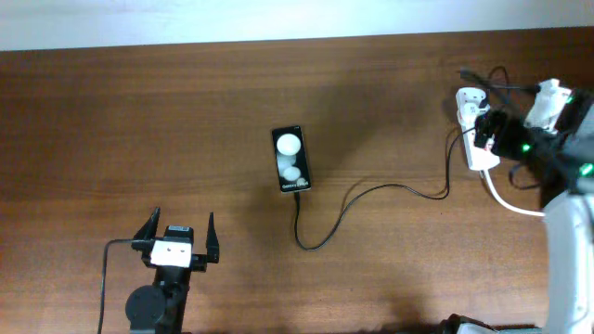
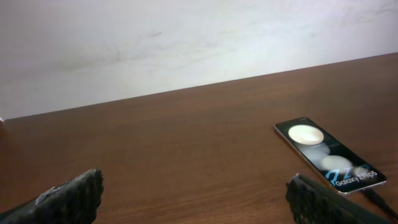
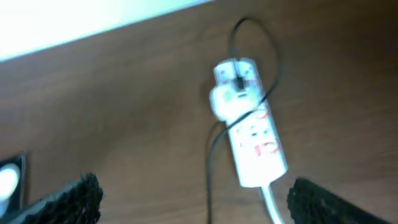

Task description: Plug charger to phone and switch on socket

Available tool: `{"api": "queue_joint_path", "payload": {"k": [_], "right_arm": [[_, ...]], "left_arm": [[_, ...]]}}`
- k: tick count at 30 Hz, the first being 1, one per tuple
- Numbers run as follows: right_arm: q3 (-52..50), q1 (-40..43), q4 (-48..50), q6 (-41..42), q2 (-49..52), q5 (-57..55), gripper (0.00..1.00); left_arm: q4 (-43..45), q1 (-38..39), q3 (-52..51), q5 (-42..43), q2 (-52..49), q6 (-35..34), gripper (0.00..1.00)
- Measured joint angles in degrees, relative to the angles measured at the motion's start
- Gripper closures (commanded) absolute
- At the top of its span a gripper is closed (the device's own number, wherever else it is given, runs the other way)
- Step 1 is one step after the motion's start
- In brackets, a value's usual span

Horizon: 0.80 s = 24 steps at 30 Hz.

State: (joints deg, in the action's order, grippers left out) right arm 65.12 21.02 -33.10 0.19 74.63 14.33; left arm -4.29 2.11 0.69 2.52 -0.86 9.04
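dark brown wood-grain table point(image 1: 139, 111) fills most of every view, grain running left to right in the overhead. its far edge meets a plain white wall point(image 2: 186, 43), matte, with faint grey scuffs in the left wrist view. lighting soft and even; mild sheen on the wood, shadows weak and diffuse.

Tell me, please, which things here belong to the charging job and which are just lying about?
Belongs to the job: phone; charger cable; socket strip, with its white cord and the white adapter sitting on it.
Just lying about: nothing loose visible; only the left arm's own black wire.
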Motion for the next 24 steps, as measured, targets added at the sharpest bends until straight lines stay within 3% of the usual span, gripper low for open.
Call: {"api": "queue_joint_path", "payload": {"k": [3, 6, 8, 12, 19, 24], "right_arm": [[-14.34, -7.41, 12.22, 0.02, -13.14, -1.46, 0.01], [-20.81, -11.08, 19.45, 0.02, -21.33, -4.94, 0.02], [-26.84, -11.65, 28.11, 0.02, -28.89, -6.6, 0.01], [-38.77, -11.65, 36.04, 0.04, -41.55, -5.53, 0.01], [-58.77, -11.65, 37.77, 0.09, -61.92, -5.01, 0.01], [-64.5, -11.69, 32.02, 0.07, -73.0, -5.46, 0.01]], "left_arm": [[-0.04, 0.0, 0.0, -0.02, 0.15, 0.0, 0.01], [-0.02, 0.0, 0.0, -0.02, 0.2, 0.0, 0.01], [-0.04, 0.0, 0.0, 0.0, 0.2, 0.0, 0.01], [-0.02, 0.0, 0.0, 0.0, 0.24, 0.0, 0.01], [-0.04, 0.0, 0.0, -0.02, 0.26, 0.0, 0.01], [-0.04, 0.0, 0.0, -0.02, 0.24, 0.0, 0.01]]}}
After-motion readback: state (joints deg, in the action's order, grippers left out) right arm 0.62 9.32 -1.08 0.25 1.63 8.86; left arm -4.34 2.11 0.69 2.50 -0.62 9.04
